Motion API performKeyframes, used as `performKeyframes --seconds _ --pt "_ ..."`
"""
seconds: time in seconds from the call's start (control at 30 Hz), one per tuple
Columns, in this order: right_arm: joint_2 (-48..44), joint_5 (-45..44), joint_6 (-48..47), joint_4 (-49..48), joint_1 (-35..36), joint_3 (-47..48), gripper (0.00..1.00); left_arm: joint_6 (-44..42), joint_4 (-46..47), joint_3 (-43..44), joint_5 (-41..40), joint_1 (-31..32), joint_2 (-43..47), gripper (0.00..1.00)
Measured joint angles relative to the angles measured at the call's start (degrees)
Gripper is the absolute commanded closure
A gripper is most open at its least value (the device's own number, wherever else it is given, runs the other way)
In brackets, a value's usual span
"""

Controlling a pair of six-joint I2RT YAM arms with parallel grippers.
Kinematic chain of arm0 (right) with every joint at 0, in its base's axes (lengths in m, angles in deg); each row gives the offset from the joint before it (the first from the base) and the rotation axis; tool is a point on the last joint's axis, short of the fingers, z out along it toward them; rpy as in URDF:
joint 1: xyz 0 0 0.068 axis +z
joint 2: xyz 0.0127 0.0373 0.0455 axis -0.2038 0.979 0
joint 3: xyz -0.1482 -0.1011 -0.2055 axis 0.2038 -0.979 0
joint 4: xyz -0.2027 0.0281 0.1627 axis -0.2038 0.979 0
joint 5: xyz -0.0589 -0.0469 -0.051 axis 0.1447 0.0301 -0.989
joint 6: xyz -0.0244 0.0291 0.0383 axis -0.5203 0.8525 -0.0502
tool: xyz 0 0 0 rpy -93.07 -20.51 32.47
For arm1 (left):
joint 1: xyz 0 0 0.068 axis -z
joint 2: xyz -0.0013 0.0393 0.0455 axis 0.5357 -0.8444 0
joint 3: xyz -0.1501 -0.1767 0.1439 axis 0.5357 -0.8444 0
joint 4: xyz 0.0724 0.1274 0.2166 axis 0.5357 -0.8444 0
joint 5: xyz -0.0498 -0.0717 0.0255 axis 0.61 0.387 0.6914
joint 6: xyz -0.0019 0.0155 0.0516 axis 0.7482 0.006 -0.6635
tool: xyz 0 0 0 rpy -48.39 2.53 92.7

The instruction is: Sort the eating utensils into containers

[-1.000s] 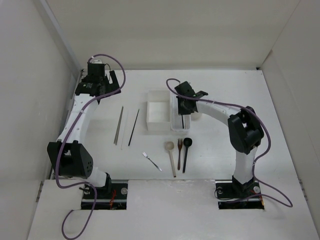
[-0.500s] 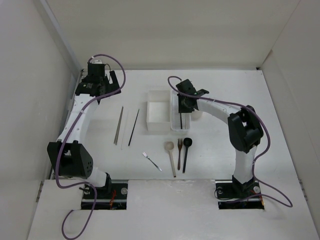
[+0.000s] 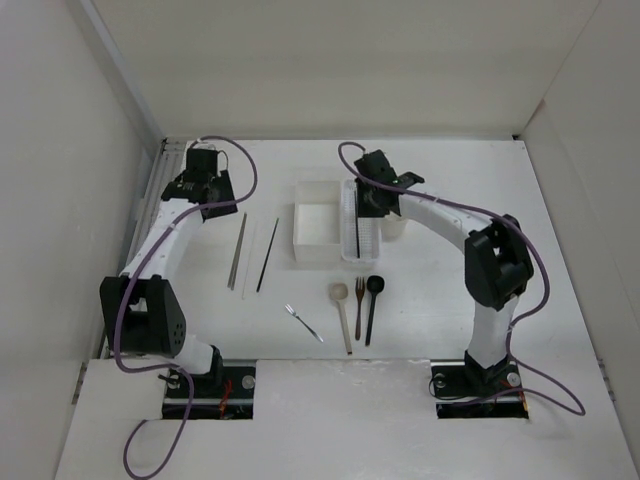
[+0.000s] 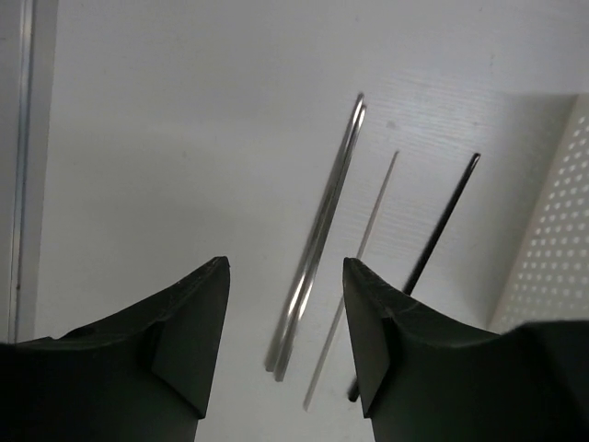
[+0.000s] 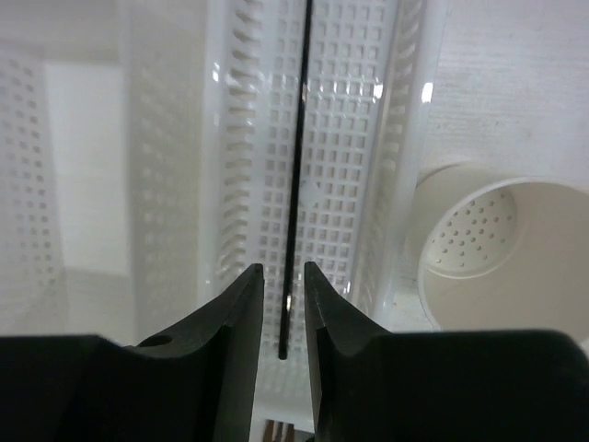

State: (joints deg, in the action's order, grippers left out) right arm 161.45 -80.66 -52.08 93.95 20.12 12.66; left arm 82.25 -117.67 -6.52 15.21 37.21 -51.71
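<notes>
From above, the left arm (image 3: 160,245) reaches to the far left of the table (image 3: 450,170). Its jaws sit just past the far ends of the loose chopsticks. There a silvery pair (image 3: 237,250) and a dark chopstick (image 3: 267,255) lie side by side, left of the white square box (image 3: 318,232). The right arm (image 3: 430,215) holds its jaws over the white perforated tray (image 3: 349,222), which stands between the box and the small round cup (image 3: 393,226). Nearer the bases lie the small silver fork (image 3: 303,322), the pale wooden spoon (image 3: 343,315), the brown wooden fork (image 3: 358,305) and the black spoon (image 3: 371,305).

In the left wrist view, the left jaws stand partly open with nothing between the fingertips (image 4: 198,331). Below them on the table lie the silvery pair, a thin pale chopstick (image 4: 354,267) and the dark chopstick. The box's perforated wall is at the right edge.

In the right wrist view, the right jaws are a narrow gap apart and grip nothing. A black chopstick (image 5: 296,166) lies lengthwise on the tray floor, its near end showing in that gap. The cup is just right of the tray, the box to the left.
</notes>
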Motion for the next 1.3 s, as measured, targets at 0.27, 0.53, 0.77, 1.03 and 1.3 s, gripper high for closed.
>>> performKeyframes --seconds 0.27,0.53,0.77,1.03,1.3 --pt "-7.9 -1.6 -2.0 -0.8 0.0 5.3 0.70 -5.5 3.3 -6.8 1.8 0.0 -9.1 0.89" --pt "-12.4 -3.5 -3.1 -3.0 -0.1 4.3 0.70 -7.9 2.7 -6.8 3.6 0.0 -16.3 0.80" --pt "-12.9 -3.9 -3.2 -2.8 -1.2 0.1 0.70 -9.7 4.1 -7.5 3.8 0.5 -15.7 0.80" --pt "-13.7 -4.2 -3.3 -3.4 -2.2 -1.3 0.70 -10.3 4.3 -8.5 4.6 0.6 -15.7 0.78" --pt "-14.3 -4.2 -3.3 -3.6 -2.3 -3.1 0.70 -11.1 5.4 -9.6 4.7 0.9 -14.8 0.73"
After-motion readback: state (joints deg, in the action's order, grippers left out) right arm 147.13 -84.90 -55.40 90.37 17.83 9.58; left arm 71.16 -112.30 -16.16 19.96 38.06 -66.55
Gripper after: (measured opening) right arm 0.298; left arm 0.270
